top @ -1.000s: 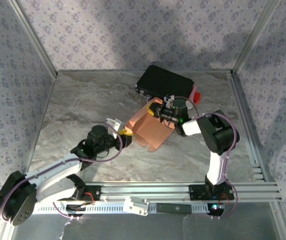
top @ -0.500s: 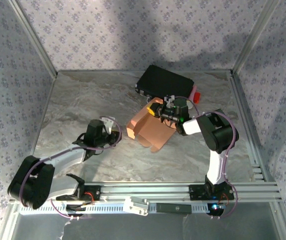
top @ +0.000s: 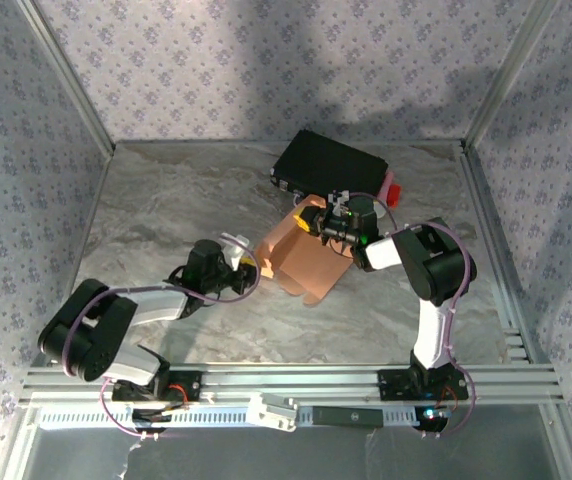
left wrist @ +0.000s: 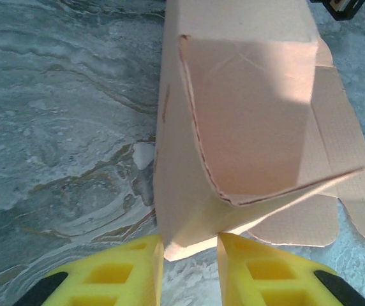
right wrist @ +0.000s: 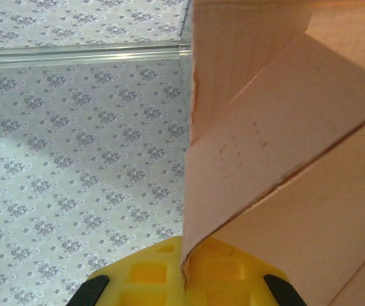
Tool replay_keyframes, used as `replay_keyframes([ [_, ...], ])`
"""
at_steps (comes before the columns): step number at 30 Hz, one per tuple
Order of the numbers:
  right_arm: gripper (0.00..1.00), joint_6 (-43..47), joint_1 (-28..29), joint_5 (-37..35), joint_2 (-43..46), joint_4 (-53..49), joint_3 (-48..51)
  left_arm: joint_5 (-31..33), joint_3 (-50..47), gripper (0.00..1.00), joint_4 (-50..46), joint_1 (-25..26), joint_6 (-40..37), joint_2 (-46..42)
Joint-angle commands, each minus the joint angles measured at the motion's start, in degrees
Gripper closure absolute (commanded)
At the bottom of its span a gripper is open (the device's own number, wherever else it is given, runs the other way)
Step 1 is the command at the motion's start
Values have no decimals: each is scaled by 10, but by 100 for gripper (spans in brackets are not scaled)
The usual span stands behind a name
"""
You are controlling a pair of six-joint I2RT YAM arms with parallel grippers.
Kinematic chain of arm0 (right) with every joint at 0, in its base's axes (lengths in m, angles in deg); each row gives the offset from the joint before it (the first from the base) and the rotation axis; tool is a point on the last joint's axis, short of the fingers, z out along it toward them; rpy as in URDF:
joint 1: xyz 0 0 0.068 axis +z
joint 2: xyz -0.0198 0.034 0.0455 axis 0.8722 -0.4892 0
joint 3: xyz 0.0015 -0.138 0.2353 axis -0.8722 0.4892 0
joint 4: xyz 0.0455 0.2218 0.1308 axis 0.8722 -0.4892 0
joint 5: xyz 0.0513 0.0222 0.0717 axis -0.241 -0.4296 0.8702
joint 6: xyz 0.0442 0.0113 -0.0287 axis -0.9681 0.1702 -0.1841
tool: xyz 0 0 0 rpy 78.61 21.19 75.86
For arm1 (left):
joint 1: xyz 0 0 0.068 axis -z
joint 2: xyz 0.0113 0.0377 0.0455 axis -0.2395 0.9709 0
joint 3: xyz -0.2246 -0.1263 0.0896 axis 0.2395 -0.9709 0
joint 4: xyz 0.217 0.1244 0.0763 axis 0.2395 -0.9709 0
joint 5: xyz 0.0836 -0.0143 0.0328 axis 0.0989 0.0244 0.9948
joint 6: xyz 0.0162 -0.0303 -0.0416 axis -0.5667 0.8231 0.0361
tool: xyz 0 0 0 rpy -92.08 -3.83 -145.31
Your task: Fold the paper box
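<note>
The paper box (top: 301,262) is salmon-brown cardboard, partly folded, standing open in the middle of the table with loose flaps to its lower right. My right gripper (top: 318,222) is at its far edge, and in the right wrist view the yellow fingers (right wrist: 184,268) are shut on a thin cardboard wall (right wrist: 284,127). My left gripper (top: 249,266) is at the box's left corner. In the left wrist view its fingers (left wrist: 190,268) stand apart, with the box's lower corner (left wrist: 246,121) reaching into the gap, and they do not pinch it.
A black hard case (top: 328,165) lies at the back, just behind the box, with a small red object (top: 393,190) at its right end. Patterned walls and metal frame rails (top: 486,200) close in the marble table (top: 166,200).
My left gripper drew back to the left from the box, then returned to its left corner. The right gripper kept its hold, and the box shifted slightly.
</note>
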Motion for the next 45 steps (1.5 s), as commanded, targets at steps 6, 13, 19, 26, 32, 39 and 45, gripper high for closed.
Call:
replay_keyframes([
  [6, 100, -5, -3, 12, -12, 12, -17, -13, 36, 74, 54, 20, -8, 23],
  [13, 100, -7, -1, 4, -10, 15, -13, 50, 50, 75, 57, 56, 1, 18],
  [19, 100, -13, 5, -8, -8, 19, -6, 108, 57, 72, 67, 72, 12, 41],
  [26, 100, -24, 11, -23, -9, 22, -4, 150, 46, 67, 115, 97, 29, 64],
  [32, 100, -34, 13, -35, -8, 22, 2, 200, 43, 63, 155, 112, 47, 87],
  [39, 100, -43, 17, -52, -3, 25, 12, 241, 40, 61, 196, 128, 62, 110],
  [45, 100, -52, 20, -65, -2, 22, 15, 294, 36, 59, 217, 143, 75, 126],
])
